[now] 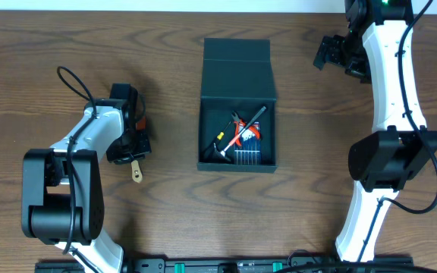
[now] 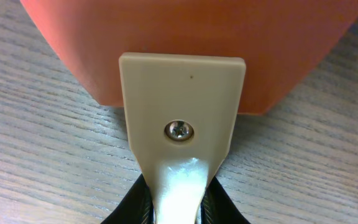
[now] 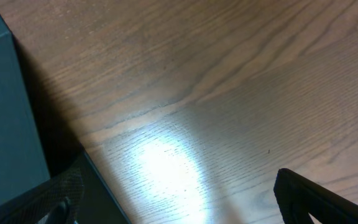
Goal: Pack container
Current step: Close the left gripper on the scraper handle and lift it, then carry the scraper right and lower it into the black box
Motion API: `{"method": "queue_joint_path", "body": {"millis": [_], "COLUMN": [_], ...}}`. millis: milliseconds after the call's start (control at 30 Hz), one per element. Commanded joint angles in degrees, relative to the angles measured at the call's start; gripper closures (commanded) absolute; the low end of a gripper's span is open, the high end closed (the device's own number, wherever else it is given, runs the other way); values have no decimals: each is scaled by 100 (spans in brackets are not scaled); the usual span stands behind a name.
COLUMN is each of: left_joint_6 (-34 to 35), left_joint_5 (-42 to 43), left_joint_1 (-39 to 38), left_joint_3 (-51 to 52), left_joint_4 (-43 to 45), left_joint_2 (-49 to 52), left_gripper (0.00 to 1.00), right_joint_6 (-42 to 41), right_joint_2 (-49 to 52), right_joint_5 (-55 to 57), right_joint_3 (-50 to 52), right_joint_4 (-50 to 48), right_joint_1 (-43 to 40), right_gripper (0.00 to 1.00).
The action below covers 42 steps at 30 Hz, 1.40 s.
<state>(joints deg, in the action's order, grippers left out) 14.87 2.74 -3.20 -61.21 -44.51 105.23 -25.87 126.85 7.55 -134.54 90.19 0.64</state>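
Packing is partway: the container [image 1: 237,72] sits centre-table, lid open, tools [image 1: 241,135] inside. Your left gripper [image 1: 127,145] pinches a beige-handled tool [image 2: 182,106] at left, not yet packed. Your right gripper [image 1: 328,54] gapes empty, far right.

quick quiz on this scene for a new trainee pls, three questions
1. True or false: the container has its lid shut.
2. What is between the fingers of the left gripper? A a scraper; B a spoon; C nothing.
3. Fill in: the right gripper is open and holds ____.
Key: 1 false; 2 A; 3 nothing.
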Motion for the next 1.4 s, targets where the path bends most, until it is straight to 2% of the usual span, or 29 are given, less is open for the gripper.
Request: {"method": "queue_joint_path", "body": {"millis": [0,267,567,967,1167,1367], "left_joint_6": [382,568,940,1429,2225,2924], "left_joint_5": [-81,-37,-13,721,1165,1165], "left_joint_1": [31,28,24,-17,-575,-1620], "left_joint_3": [13,-337,-702,-857,-859,-859], "left_joint_4": [2,-170,-275,-295,-199,293], "left_joint_2": [63,-140,-953,-2070,-2133,-2133], "left_gripper": [94,94,94,94,94,94], "right_joint_6": [44,44,44,44,44,44], "right_joint_2": [-28,-28,-28,-28,-28,-28], "right_joint_5": [59,59,59,59,59,59], "right_joint_3": [-98,-98,-98,-98,-98,-98], "right_joint_4": [2,4,4,4,4,4], "right_joint_1": [17,17,17,17,20,17], "right_gripper": [1,1,1,1,1,1]}}
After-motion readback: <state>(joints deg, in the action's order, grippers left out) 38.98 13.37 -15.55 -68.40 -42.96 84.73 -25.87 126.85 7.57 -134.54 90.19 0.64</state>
